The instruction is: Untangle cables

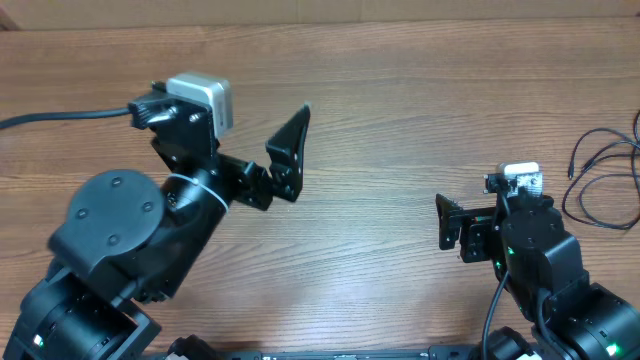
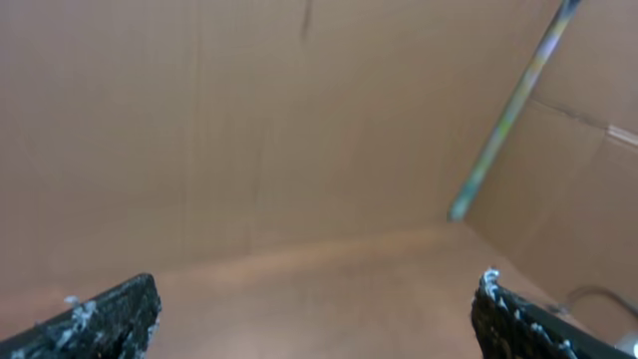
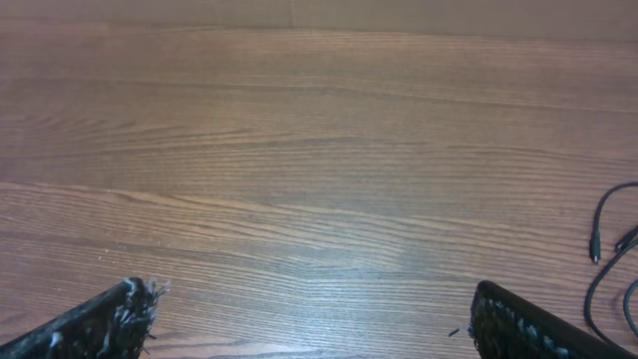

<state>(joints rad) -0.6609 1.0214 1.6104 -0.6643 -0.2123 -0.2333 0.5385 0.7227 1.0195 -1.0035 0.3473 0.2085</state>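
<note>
Thin black cables [image 1: 603, 183] lie in loose loops at the table's far right edge. They also show at the right edge of the right wrist view [image 3: 608, 244]. My right gripper [image 1: 443, 222] is open and empty, high over bare wood well left of the cables; its fingers [image 3: 314, 309] frame only table. My left gripper [image 1: 290, 152] is open and empty, raised and tilted up at the table's left-middle. In the left wrist view its fingers [image 2: 319, 304] face a brown cardboard wall, and nothing lies between them.
A wooden table [image 1: 400, 90] fills the scene, with a brown cardboard wall [image 2: 249, 120] behind it. A thick black cable [image 1: 50, 117] runs from the left edge to the left arm's camera. A blurred thin rod or cable [image 2: 508, 110] crosses the left wrist view.
</note>
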